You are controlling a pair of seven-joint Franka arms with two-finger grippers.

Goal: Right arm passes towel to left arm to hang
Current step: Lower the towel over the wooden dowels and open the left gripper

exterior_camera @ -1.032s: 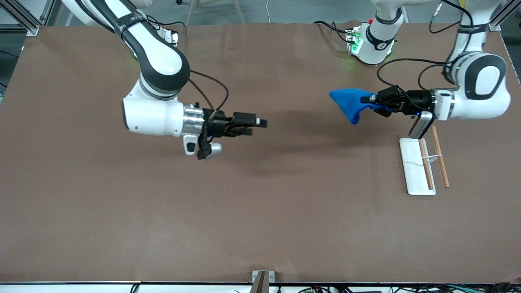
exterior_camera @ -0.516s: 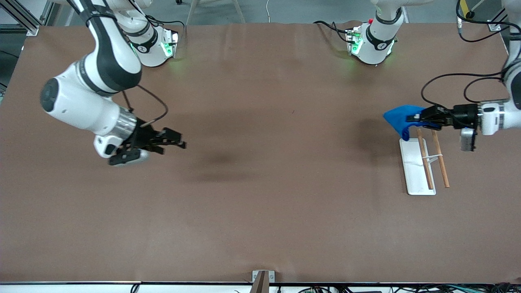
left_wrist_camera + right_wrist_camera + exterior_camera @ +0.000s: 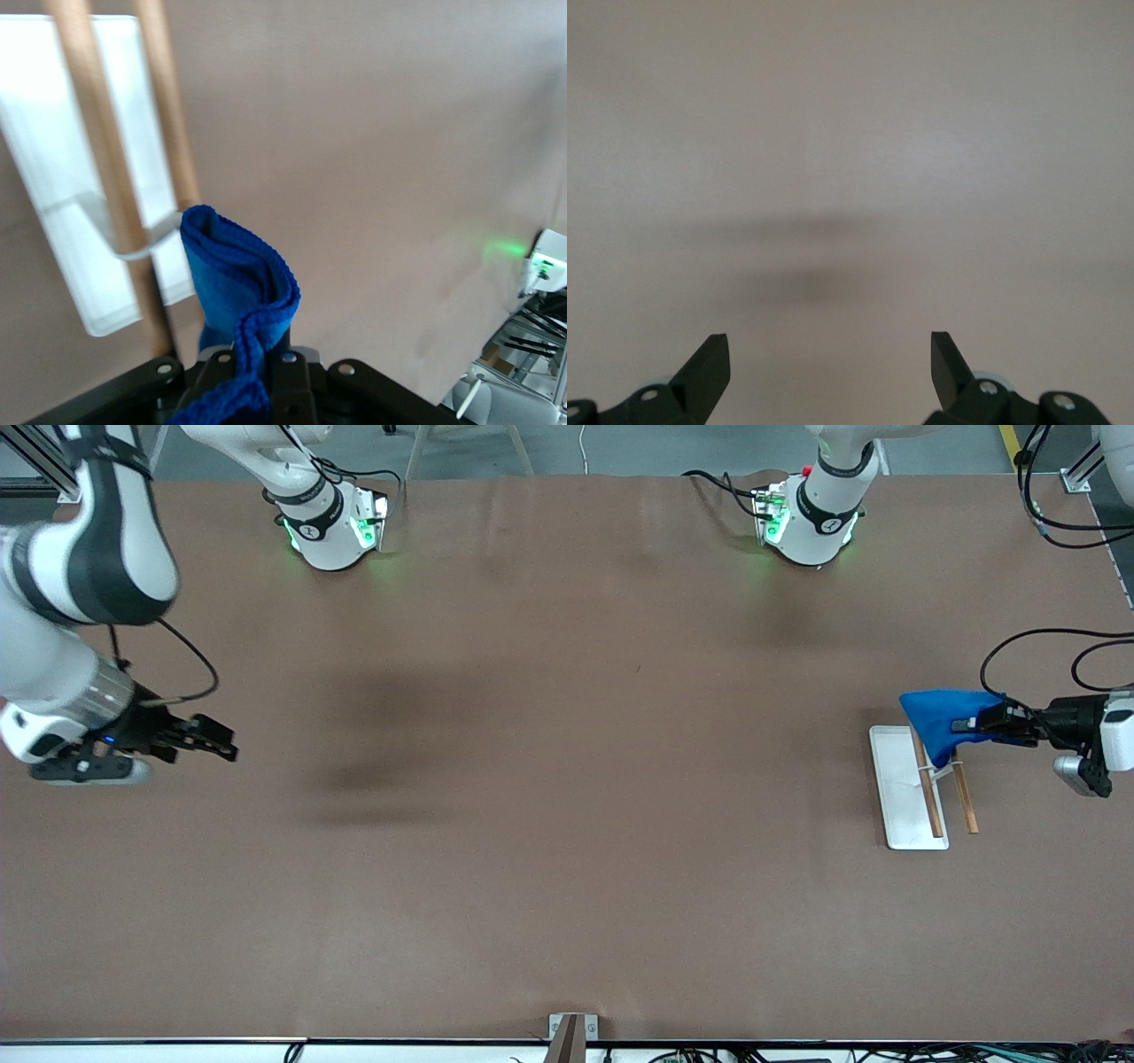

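Observation:
My left gripper [image 3: 970, 724] is shut on the bright blue towel [image 3: 937, 717] and holds it in the air over the end of the white tray [image 3: 895, 779] with two wooden rods [image 3: 926, 788] that lies farther from the front camera. In the left wrist view the towel [image 3: 239, 283] hangs bunched from my left gripper [image 3: 261, 359] just above the rods [image 3: 168, 133] and tray [image 3: 53, 159]. My right gripper [image 3: 221, 746] is open and empty over the table at the right arm's end; its open fingers [image 3: 709, 367] frame bare table.
The two arm bases [image 3: 332, 522] [image 3: 811, 518] stand along the table edge farthest from the front camera. Black cables [image 3: 1028, 646] loop above the left gripper. A small metal bracket [image 3: 571, 1032] sits at the table edge nearest the front camera.
The left gripper has carried the towel from mid-table to over the rack at the left arm's end. The right arm has drawn back empty toward its own end of the table.

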